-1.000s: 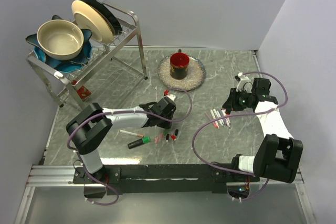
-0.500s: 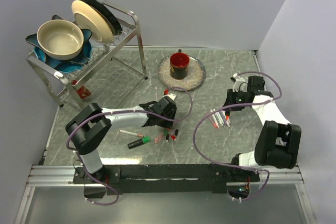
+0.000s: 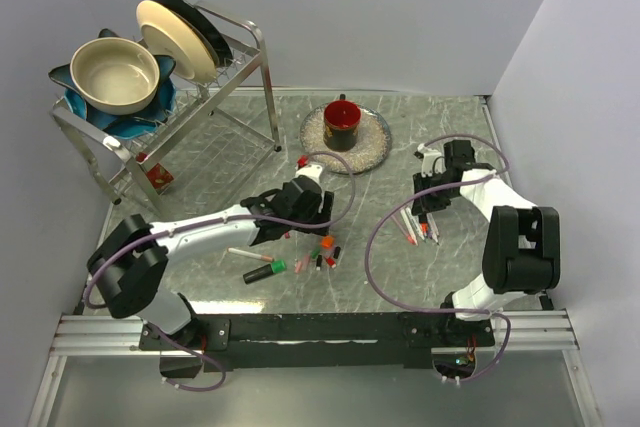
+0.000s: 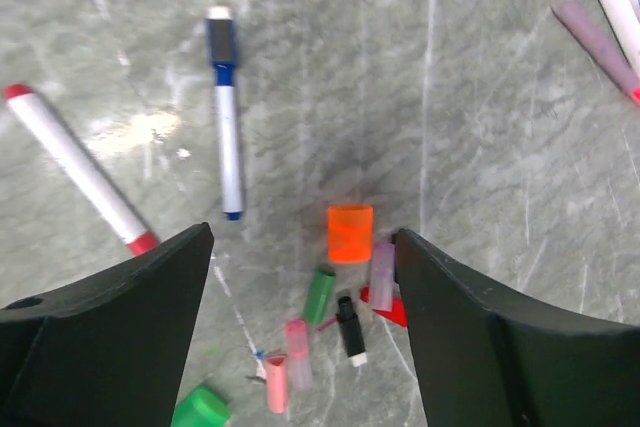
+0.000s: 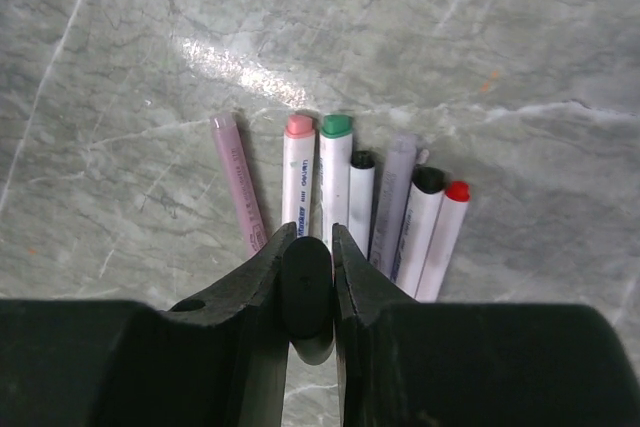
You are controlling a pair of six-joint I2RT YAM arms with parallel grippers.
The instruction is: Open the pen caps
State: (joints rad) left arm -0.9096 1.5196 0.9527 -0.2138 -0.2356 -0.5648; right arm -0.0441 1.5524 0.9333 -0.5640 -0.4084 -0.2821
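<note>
Marble tabletop (image 3: 420, 117): left hand (image 4: 302, 237), released, hangs over loose pen caps (image 4: 350, 234) mid-tabletop, toward its near edge. Right hand (image 5: 307, 237), clenched on a dark rounded piece (image 5: 306, 292), lines up lengthwise with the pen row (image 5: 361, 202).

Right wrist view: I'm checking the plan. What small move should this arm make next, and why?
Probably lower and open the right fingers: they pinch a dark piece by the row of pens, so laying it beside them seems next.
</note>
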